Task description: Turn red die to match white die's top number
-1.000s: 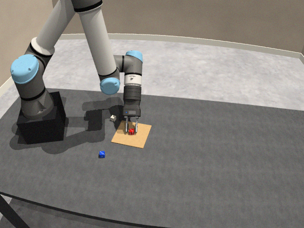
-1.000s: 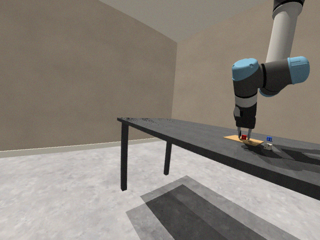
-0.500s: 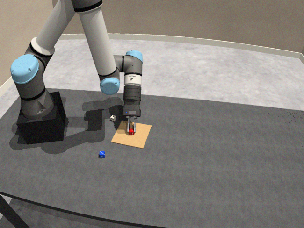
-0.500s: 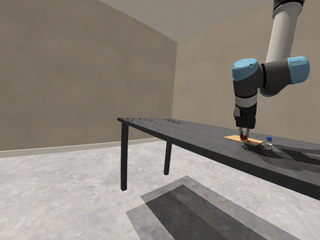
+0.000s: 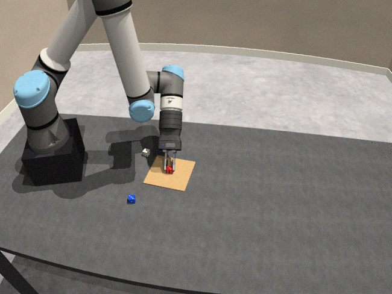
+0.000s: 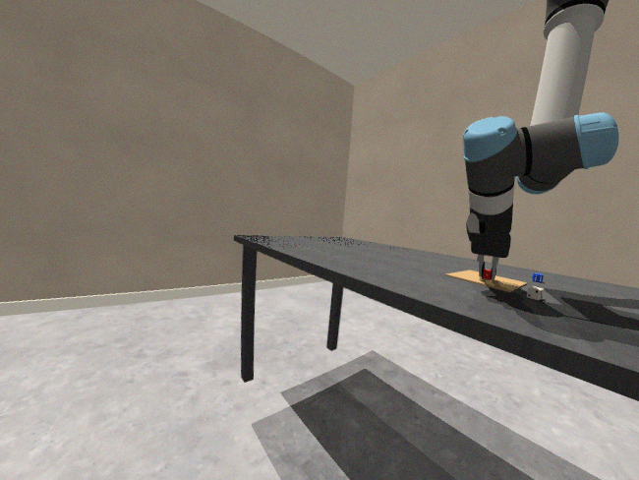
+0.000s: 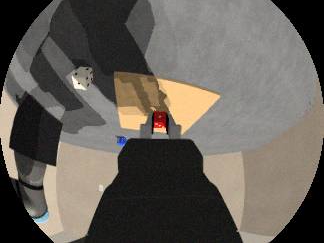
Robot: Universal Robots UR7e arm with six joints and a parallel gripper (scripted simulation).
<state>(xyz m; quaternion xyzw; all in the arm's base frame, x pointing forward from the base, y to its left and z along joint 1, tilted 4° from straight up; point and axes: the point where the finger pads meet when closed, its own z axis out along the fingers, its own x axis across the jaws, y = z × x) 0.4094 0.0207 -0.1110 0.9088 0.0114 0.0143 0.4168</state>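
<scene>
The red die [image 5: 169,170] [image 6: 487,273] [image 7: 160,120] sits on the tan mat [image 5: 181,177] [image 6: 508,282] [image 7: 195,101], near its middle. My gripper [image 5: 169,170] [image 6: 487,274] [image 7: 159,119] points straight down and is shut on the red die, one finger on each side, at mat height. The white die [image 5: 145,152] [image 6: 536,293] [image 7: 82,79] lies on the table just off the mat's far left corner, in the arm's shadow. The pips on the dice are too small to read.
A blue die [image 5: 131,198] [image 6: 538,277] [image 7: 121,140] lies on the dark table [image 5: 269,196] to the front left of the mat. The robot's black base block [image 5: 55,161] stands at the left.
</scene>
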